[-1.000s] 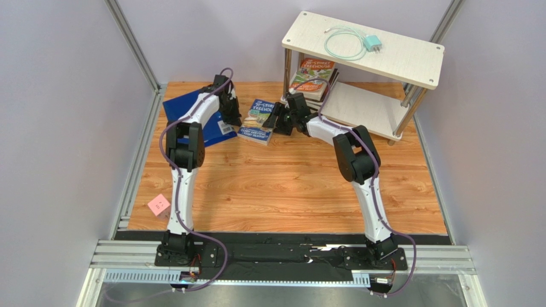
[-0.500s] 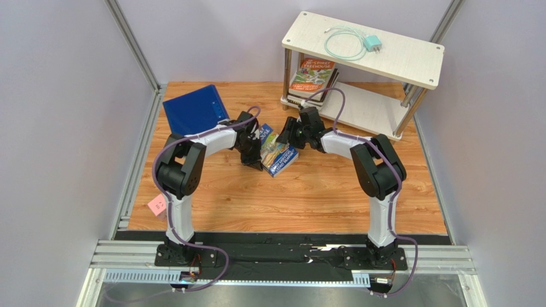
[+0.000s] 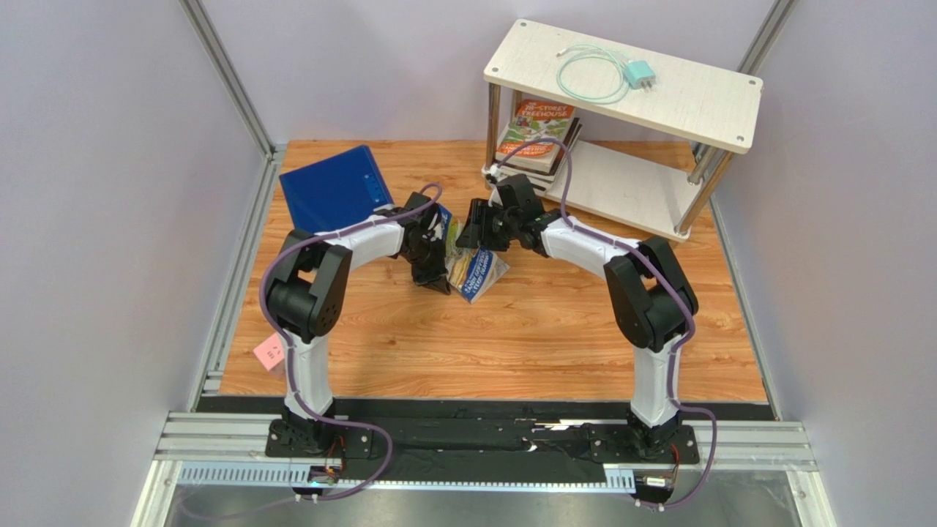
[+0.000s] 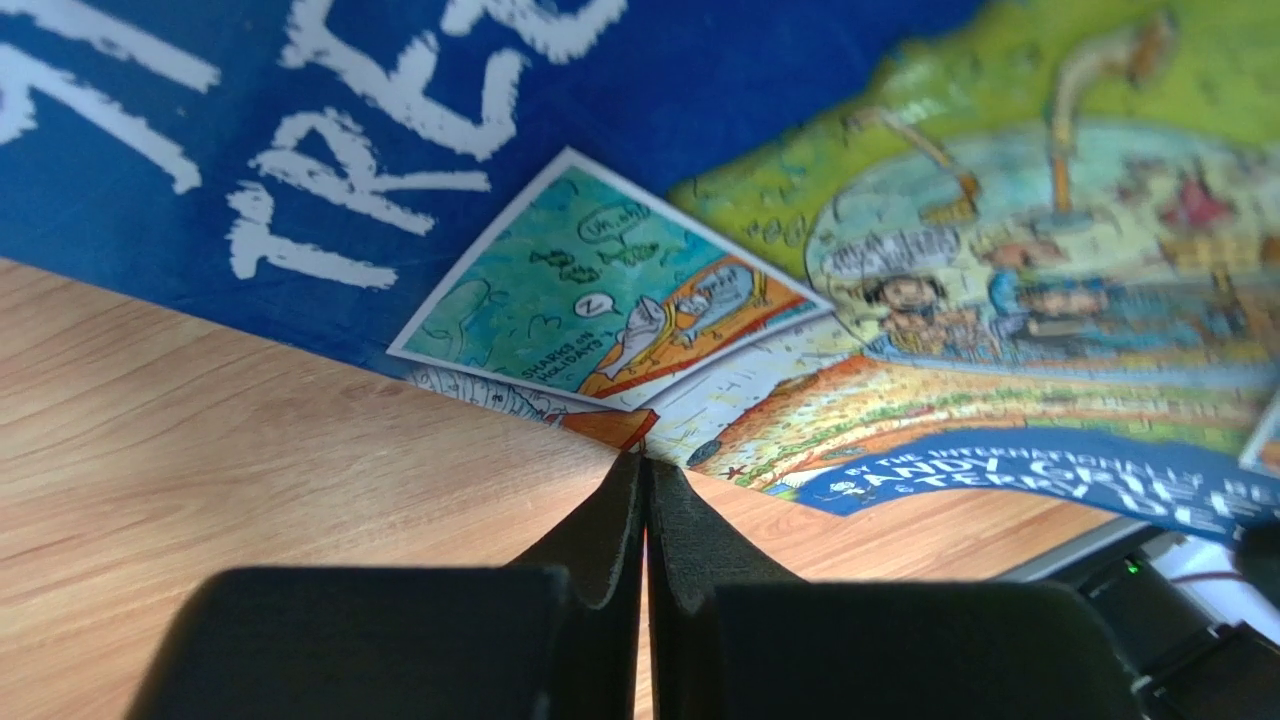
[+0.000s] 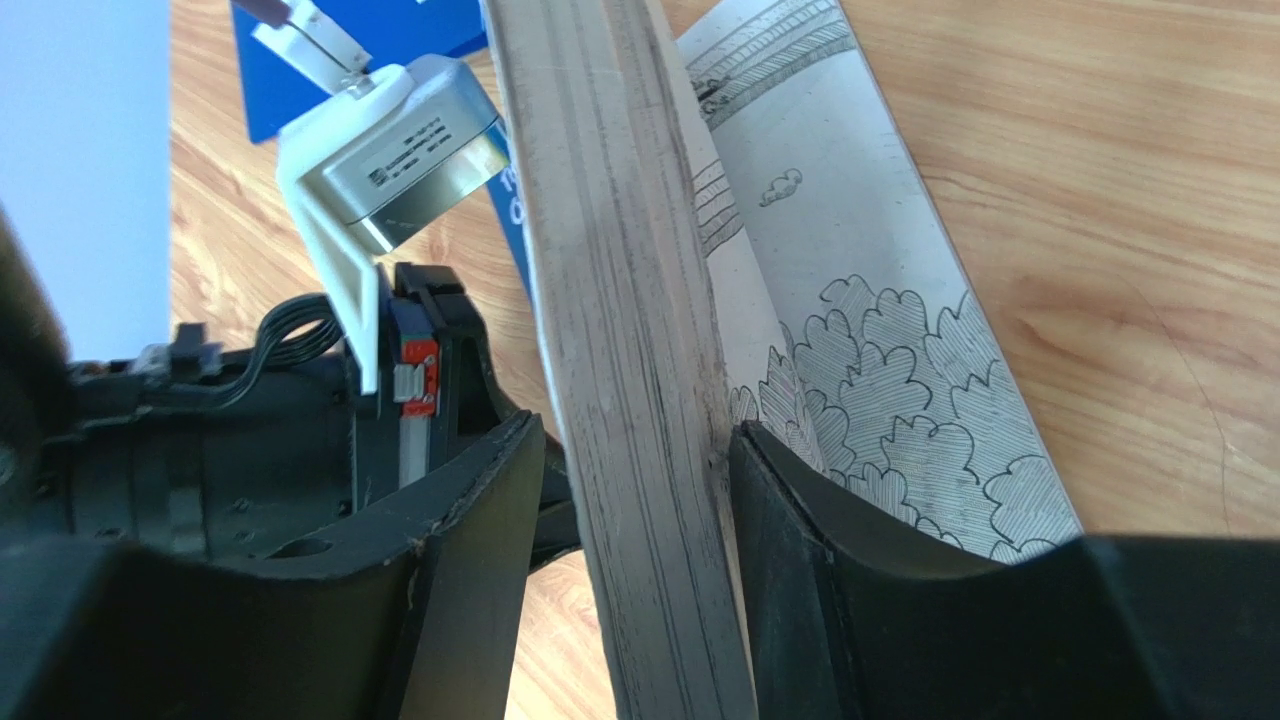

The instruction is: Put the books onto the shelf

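A: Where's the blue Treehouse book (image 3: 475, 264)?
B: Mid-surface, tilted on edge, page block clamped by the right gripper (image 5: 631, 450).
A: Left gripper (image 4: 646, 488)?
B: Fully closed, tips against the cover's lower edge.

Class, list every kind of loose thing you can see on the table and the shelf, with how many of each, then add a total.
Books seen: 2, blue Treehouse book, orange Treehouse book topping a stack
Blue folder: 1
Charger with cable: 1
Pink cube: 1
Total: 5

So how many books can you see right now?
2 clearly: a blue cartoon-cover paperback on the wooden floor between the arms, an orange-cover paperback topping a stack on the shelf's lower board; others may hide beneath.
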Robot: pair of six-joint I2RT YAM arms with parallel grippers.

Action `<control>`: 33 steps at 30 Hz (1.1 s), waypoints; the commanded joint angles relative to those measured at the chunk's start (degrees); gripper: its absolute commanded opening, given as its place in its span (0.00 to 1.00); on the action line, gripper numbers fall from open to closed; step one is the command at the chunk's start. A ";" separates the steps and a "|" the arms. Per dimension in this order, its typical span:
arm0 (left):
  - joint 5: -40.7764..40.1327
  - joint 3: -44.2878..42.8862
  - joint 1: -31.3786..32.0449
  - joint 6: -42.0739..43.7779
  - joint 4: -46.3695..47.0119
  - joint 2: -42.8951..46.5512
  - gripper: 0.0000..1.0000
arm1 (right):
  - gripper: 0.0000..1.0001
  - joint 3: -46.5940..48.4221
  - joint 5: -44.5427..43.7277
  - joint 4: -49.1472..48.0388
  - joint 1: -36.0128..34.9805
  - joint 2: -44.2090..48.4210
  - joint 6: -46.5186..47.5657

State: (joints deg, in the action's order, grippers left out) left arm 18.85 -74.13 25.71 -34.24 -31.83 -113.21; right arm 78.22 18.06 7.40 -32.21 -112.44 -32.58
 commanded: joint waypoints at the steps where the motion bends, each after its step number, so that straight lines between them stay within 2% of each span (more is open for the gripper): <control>1: -7.51 -3.12 0.21 1.19 3.28 -0.87 0.00 | 0.49 2.38 5.58 12.98 -2.60 -4.45 2.69; 2: -8.21 -3.48 0.21 1.45 2.57 -0.96 0.00 | 0.47 2.38 5.14 13.43 -2.60 -4.71 2.96; 4: -9.88 -3.74 0.21 1.89 1.16 -0.96 0.00 | 0.34 2.21 5.05 13.52 -2.60 -4.89 3.13; 5: -10.41 -3.74 0.21 2.07 0.90 -0.79 0.02 | 0.20 2.03 5.05 13.17 -2.60 -4.72 3.13; 7: -12.16 -2.61 0.21 2.68 0.72 0.88 0.12 | 0.10 1.77 4.79 12.29 -2.42 -4.19 3.22; 8: -13.04 -2.08 0.21 2.86 0.46 1.67 0.30 | 0.08 1.68 5.13 11.24 -2.25 -4.10 3.22; 10: -16.81 -0.23 0.21 3.65 -0.50 5.18 0.40 | 0.05 1.15 8.10 9.05 -1.20 -4.01 2.00; 15: -22.27 6.60 0.21 4.18 0.53 16.33 0.61 | 0.03 -2.53 18.56 -5.88 1.62 -3.49 -3.89; 17: -22.89 9.86 0.13 3.22 2.82 21.76 0.81 | 0.02 -3.50 20.07 -10.09 2.41 -2.53 -5.91; 20: -24.12 16.81 -0.05 1.03 8.35 28.80 0.95 | 0.01 -5.00 21.48 -13.45 2.67 0.63 -7.49; 23: -22.37 24.10 -0.92 -1.43 16.26 35.92 1.00 | 0.01 -7.37 21.75 -16.97 2.76 4.23 -9.61; 27: -16.32 32.79 -2.16 -5.13 27.93 43.32 1.00 | 0.01 -10.97 21.14 -22.15 3.11 9.24 -12.94; 33: -15.59 39.22 -2.25 -9.18 36.66 51.59 1.00 | 0.01 -13.61 19.64 -25.68 3.38 14.44 -15.58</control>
State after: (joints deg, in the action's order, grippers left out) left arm 1.74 -37.32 23.62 -39.40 -6.68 -66.50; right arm 64.49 35.99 -8.36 -29.26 -104.53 -44.03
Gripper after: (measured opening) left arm 0.993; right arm 0.172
